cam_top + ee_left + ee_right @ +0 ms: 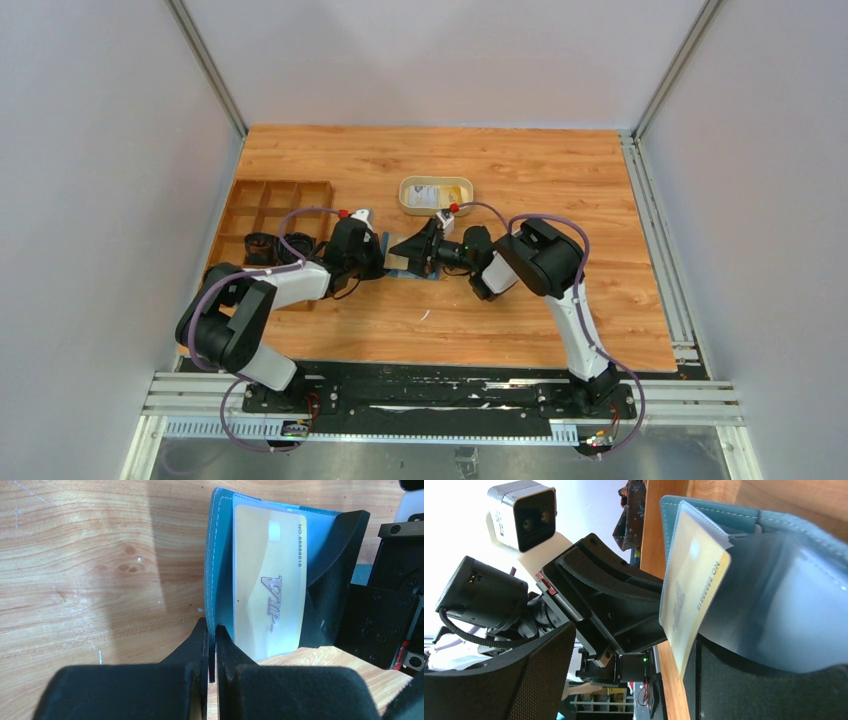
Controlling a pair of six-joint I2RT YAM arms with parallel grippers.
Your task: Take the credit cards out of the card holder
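Pinching card holder [222, 555]: L hand [212, 630]; R hand [408, 247] overlaps card [270, 580]; tray [403, 195] behind.

The table [75, 555] is pale wood with clear grain, small knots, fine scratches and a soft sheen. The card holder [221, 555] looks like smooth, matt teal leather or imitation leather, with pale stitching along its edge. Its inner pocket is clear, slightly cloudy plastic film. The credit card [267, 580] behind that film is glossy yellow plastic with shiny metallic lettering. The left gripper [211, 632] is matt black hard plastic, and its nearer parts look soft and fuzzy, like foam or felt. The right gripper [408, 248] has black fingers [524, 680] with a fine, mesh-like texture.
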